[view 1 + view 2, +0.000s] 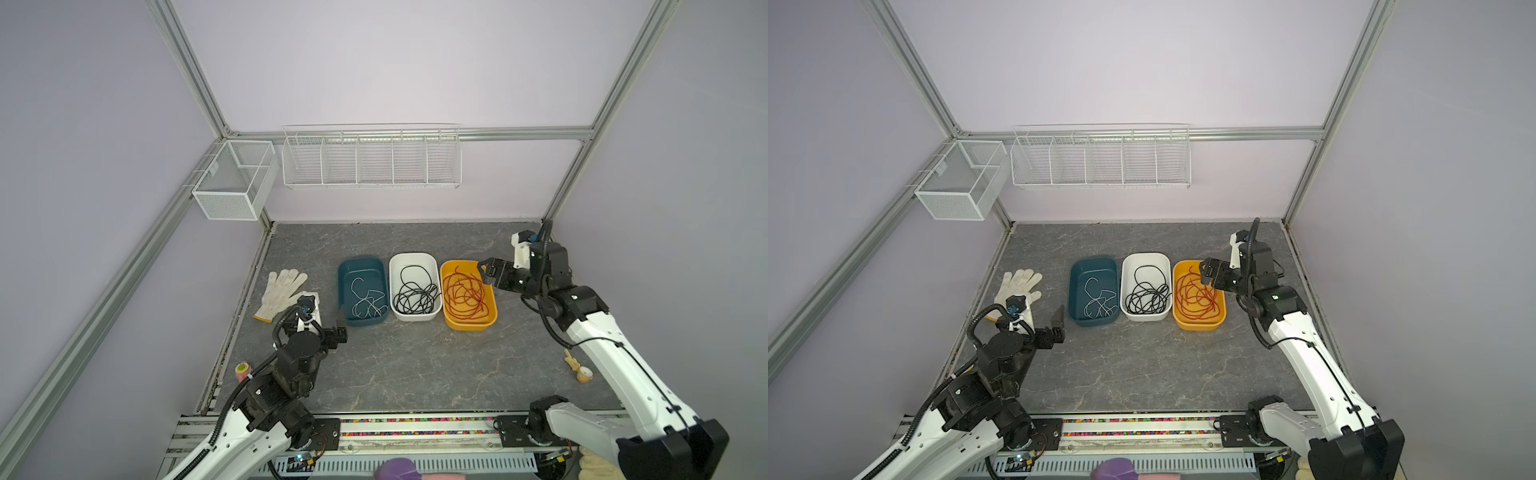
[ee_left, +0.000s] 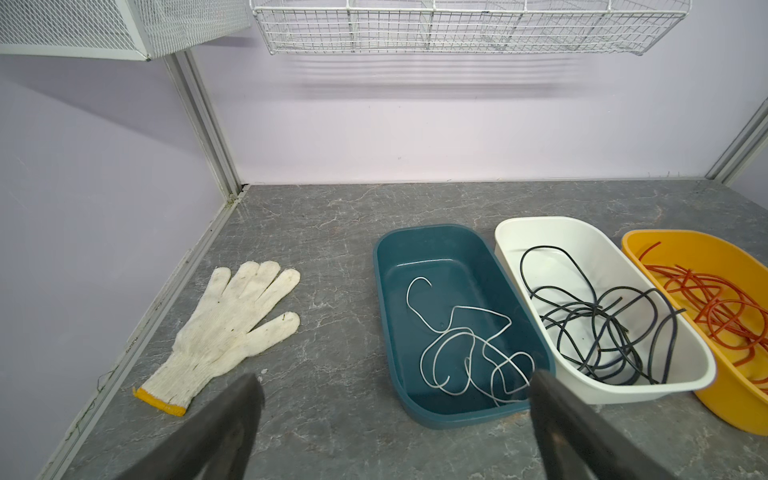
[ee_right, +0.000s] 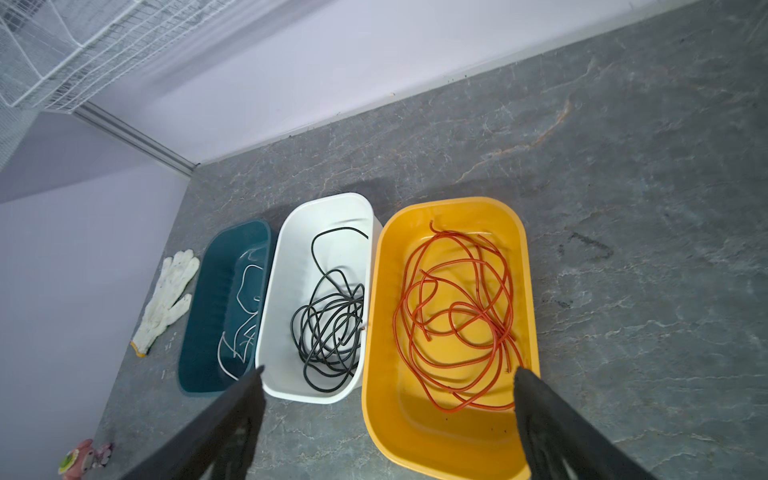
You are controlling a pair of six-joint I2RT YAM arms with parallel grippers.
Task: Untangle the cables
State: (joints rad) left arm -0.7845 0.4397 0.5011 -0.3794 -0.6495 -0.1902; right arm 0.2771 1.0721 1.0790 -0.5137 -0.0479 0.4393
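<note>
Currently three bins stand in one row on the tabletop (image 1: 415,365), mid-width and nearer the back edge than the front: teal bin (image 1: 360,261) leftmost, white bin (image 1: 413,255) in the middle, yellow bin (image 1: 469,326) rightmost, walls close side by side. The cables lie sorted by colour, three tangles, one per bin: white cable (image 1: 368,301) in the teal bin, black cables (image 1: 415,297) in the white bin, red cables (image 1: 463,295) in the yellow bin, all inside the rims but for one black cable end poking over the white bin's right rim. Strands per tangle cannot be counted. One white knit glove (image 1: 280,293) with a yellow cuff lies flat near the left edge. Two arms are in view. The left gripper (image 2: 395,384) hovers well above the tabletop, just beside the teal bin's front-left corner, pointing toward the back edge, jaws wide apart and empty. The right gripper (image 3: 390,374) reaches in from the right edge and hangs above the yellow bin's back-right corner, tilted downward, jaws spread wide, nothing between them.
</note>
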